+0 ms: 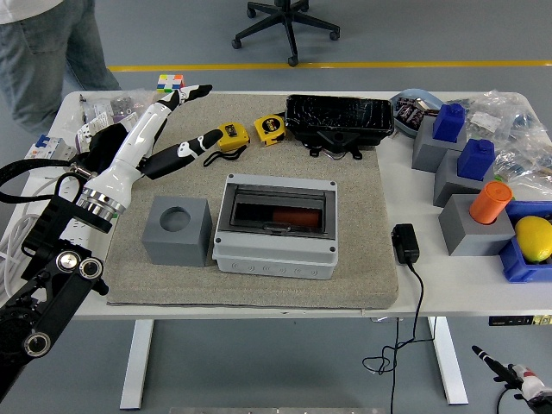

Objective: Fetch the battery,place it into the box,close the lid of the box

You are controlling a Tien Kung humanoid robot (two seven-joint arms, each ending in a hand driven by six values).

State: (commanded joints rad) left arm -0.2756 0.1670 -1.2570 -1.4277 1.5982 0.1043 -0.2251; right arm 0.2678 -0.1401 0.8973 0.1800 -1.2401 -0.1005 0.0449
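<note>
Left hand point(177, 121) was raised over the far-left part of the felt mat point(362, 259), fingers extended and loose, thumb splayed toward the yellow tape measure point(230, 134), holding nothing; judged clear of the work, not reaching for it. Right hand at the bottom-right corner of the view. Just below the forearm stood a grey block point(178, 230) with an empty round socket on top, probably the battery's holder, now vacated. Beside it to the right sat the grey junction box point(275, 226), its smoky transparent lid point(276, 210) lying flat across the opening; an orange-red cylinder, read as the battery point(289, 213), showed through it, lying lengthwise inside. Whether the lid was latched could not be told. A second tape measure point(269, 128) and a black tray point(339, 116) lay along the mat's far edge, apart from the box. The mat likely kept the box from sliding on the white tabletop point(466, 276). Right side held grey blocks with blue pieces, an orange cylinder point(490, 202) and a yellow object in a blue bin point(526, 259); a black adapter point(404, 242) trailed its cord over the near edge. Grey floor with a yellow line, office chair base point(289, 21), a person's legs point(43, 56) at far left.
</note>
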